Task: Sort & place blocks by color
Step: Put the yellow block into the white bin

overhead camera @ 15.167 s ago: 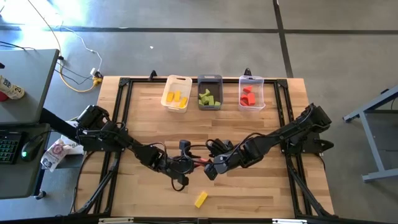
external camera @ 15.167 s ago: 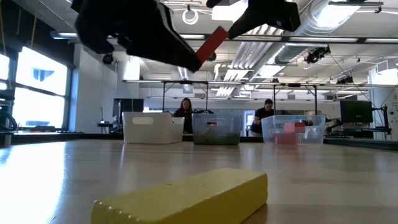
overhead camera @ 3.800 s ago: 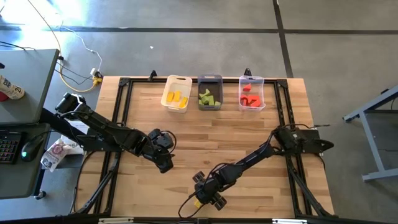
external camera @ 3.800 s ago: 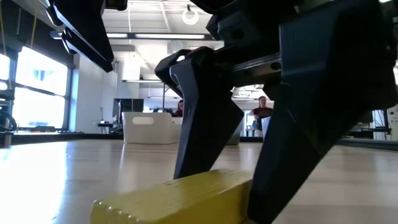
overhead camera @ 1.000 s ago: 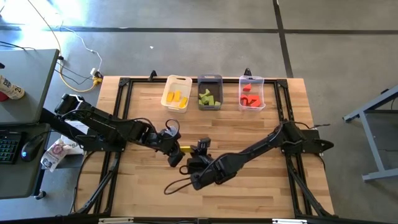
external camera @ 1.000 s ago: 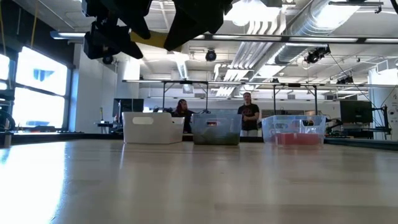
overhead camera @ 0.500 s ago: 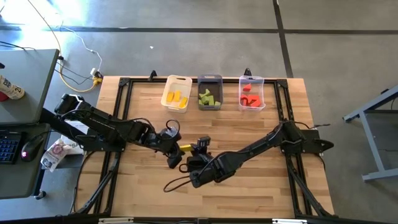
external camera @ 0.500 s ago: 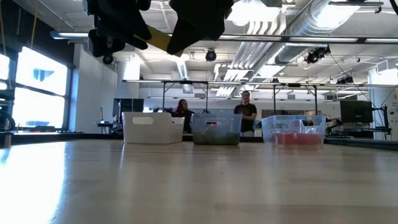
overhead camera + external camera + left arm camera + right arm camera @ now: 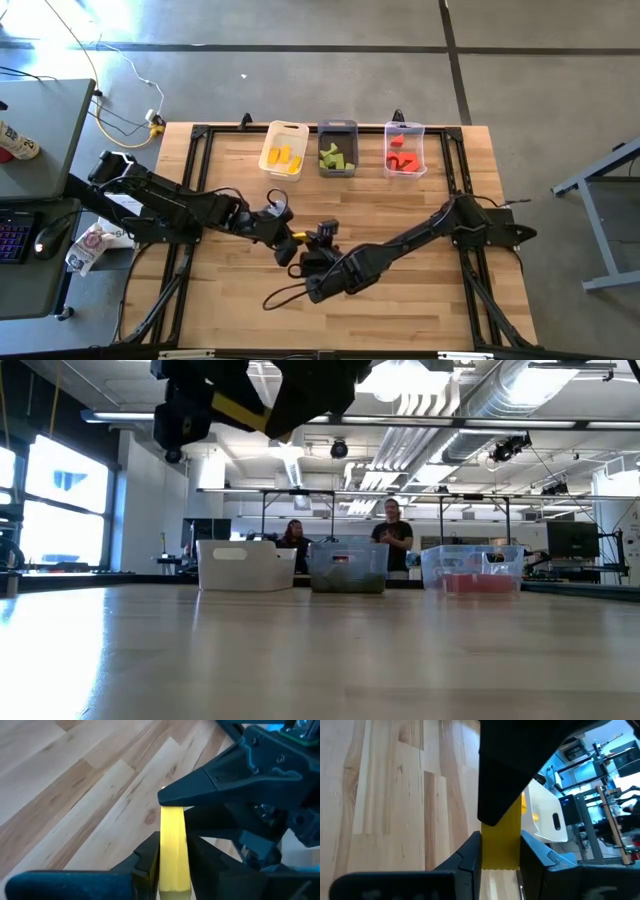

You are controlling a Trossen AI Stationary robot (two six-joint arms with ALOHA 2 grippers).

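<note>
Both hands, your left hand (image 9: pixel 283 238) and right hand (image 9: pixel 313 242), pinched opposite ends of one yellow block (image 9: pixel 297 238) above mid-tabletop (image 9: pixel 420 300), a light, rigid, smooth bar best gripped across its flat faces, its long axis running level from hand to hand.

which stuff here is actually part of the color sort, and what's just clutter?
In the job:
- yellow block, gripped between left gripper and right gripper
- white bin holding yellow blocks
- grey bin holding green blocks
- clear bin holding red blocks

Lying about:
- keyboard, mouse on the side desk
- yellow cable on the floor
</note>
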